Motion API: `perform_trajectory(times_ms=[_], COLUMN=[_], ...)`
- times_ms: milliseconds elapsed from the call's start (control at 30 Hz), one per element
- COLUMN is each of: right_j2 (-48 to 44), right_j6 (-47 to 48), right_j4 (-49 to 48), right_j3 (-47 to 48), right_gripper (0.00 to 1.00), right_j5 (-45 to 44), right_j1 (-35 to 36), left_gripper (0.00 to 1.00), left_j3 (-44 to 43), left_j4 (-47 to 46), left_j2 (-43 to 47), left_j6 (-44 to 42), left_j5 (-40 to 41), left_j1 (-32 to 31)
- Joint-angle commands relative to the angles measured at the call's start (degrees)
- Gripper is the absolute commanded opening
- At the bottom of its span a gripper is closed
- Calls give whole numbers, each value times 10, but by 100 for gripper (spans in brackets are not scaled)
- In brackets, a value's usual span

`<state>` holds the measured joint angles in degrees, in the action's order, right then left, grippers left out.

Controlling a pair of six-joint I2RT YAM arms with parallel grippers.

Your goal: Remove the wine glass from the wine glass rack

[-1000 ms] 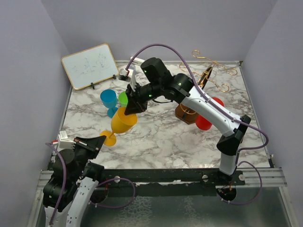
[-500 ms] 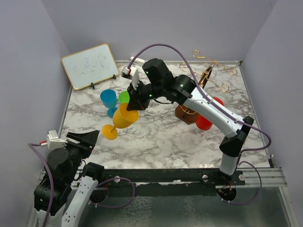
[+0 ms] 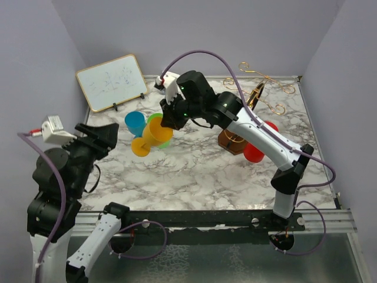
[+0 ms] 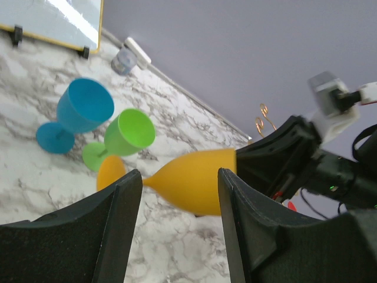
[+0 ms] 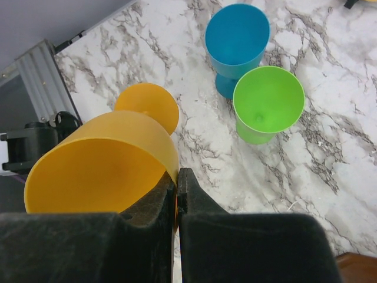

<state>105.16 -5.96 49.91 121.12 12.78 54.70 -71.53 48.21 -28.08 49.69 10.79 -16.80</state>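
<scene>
A marbled worktop (image 3: 200, 171) sits between pale lilac walls, with one whiteboard (image 3: 112, 81) propped at the far left. There are four glasses. The blue glass (image 5: 237, 36) and green glass (image 5: 268, 103) stand close together, and the red glass (image 3: 254, 153) lies against the dark base of the single wine glass rack (image 3: 259, 94). The orange wine glass (image 3: 154, 134) is held off the worktop, tipped on its side, well apart from the rack. The right claw (image 5: 177, 177) is pinched nearly closed on its rim, with the bowl hanging below the fingers and the foot pointing toward the left arm. The left claw (image 4: 177, 177) is half open and empty, raised at the worktop's left edge, apart from the orange glass.
</scene>
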Motion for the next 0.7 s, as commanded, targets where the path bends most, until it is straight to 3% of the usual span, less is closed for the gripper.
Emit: perform_trajectory(times_ms=[0,233,433,667], right_j2=[47,148,203,215], right_j6=[-9,-20,-39,-45], right_j4=[24,51,41,7], right_j3=[41,137,157,108], right_gripper=[1,1,1,1], right_j5=[-26,-58,-102,-131], right_j1=[4,25,26,26], left_gripper=[57,56,53,52], left_j3=[-117,-283,-323,-324], left_j4=[-64,-13,-32,-58], left_j2=[-139,-310,-355,-380], left_j6=[-118,-165,-161,-153], left_j5=[-27,-1,42,20], left_j1=[-2,-3,-3,1])
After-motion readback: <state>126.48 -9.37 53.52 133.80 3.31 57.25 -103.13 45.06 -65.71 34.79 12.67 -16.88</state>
